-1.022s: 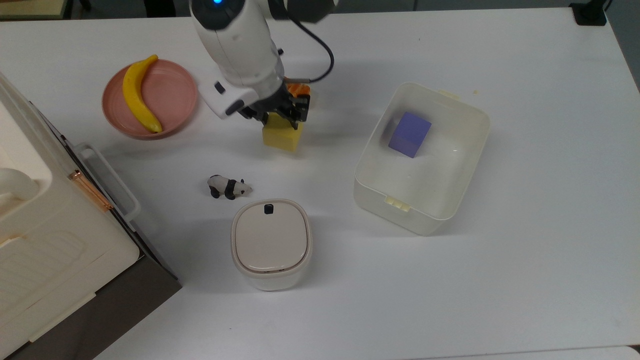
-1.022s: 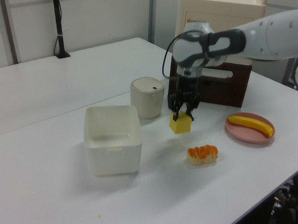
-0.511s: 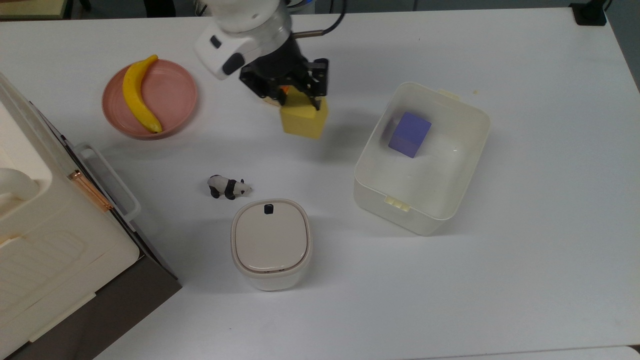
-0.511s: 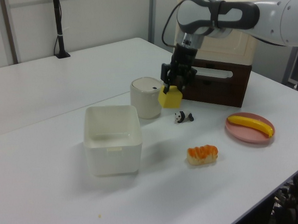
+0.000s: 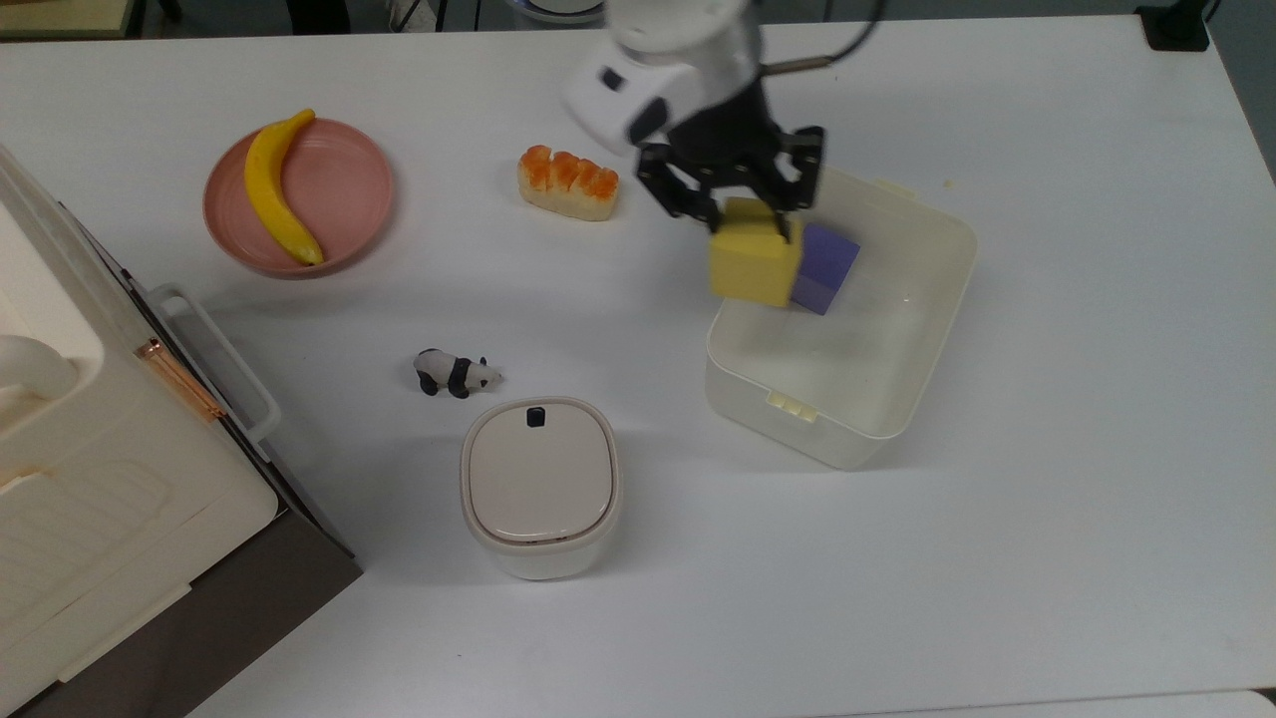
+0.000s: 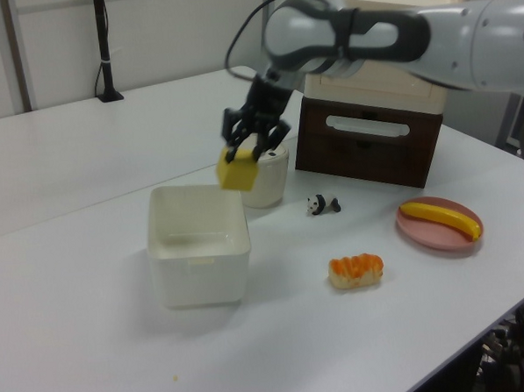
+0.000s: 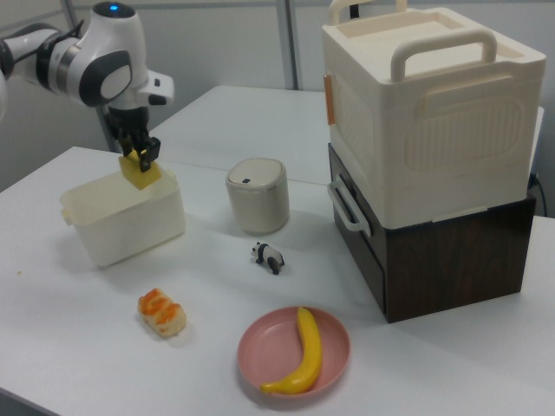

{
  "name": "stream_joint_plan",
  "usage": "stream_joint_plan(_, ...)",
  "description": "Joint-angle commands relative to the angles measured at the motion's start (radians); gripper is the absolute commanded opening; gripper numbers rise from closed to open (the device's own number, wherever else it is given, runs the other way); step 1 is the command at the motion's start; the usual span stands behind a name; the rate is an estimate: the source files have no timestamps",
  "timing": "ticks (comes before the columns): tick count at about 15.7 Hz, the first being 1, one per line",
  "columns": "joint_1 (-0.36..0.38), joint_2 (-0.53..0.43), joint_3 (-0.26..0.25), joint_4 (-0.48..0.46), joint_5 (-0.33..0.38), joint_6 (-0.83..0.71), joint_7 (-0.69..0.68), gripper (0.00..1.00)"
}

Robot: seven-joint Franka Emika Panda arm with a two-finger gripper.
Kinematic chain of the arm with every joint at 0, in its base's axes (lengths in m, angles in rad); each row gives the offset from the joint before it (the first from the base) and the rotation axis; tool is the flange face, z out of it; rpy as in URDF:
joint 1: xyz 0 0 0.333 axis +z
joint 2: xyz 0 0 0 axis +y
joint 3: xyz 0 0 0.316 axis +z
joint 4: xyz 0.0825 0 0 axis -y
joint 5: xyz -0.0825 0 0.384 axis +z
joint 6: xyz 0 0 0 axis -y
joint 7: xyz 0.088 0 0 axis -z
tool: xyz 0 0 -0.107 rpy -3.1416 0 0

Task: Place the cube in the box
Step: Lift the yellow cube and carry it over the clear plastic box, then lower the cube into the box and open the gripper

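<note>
Holding: gripper clamps the cube, tilted, above the box rim.
Inside box: purple cube.
Plate: banana.

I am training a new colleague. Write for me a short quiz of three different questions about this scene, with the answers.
1. True or false: the gripper holds the yellow cube in the air.
2. What already lies inside the box? A) banana B) purple cube C) panda figure
3. Fill in: the banana lies on a pink ____.

Key:
1. True; it is raised at the box's rim.
2. B, the purple cube.
3. plate.
</note>
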Motion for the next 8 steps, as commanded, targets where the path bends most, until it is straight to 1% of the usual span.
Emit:
stream_joint_plan(1,0.071,0.072,-0.012,0.016,0.013,0.077,0.04,0.3)
stream_joint_plan(3,0.082,0.087,-0.012,0.016,0.013,0.096,0.048,0.33)
stream_joint_plan(4,0.081,0.092,-0.012,0.018,0.014,0.096,0.048,0.39)
stream_joint_plan(5,0.081,0.092,-0.012,0.018,0.014,0.096,0.048,0.49)
stream_joint_plan(7,0.079,0.087,-0.01,0.018,0.014,0.094,0.046,1.0)
stream_joint_plan(8,0.081,0.087,-0.01,0.018,0.005,0.094,0.045,1.0)
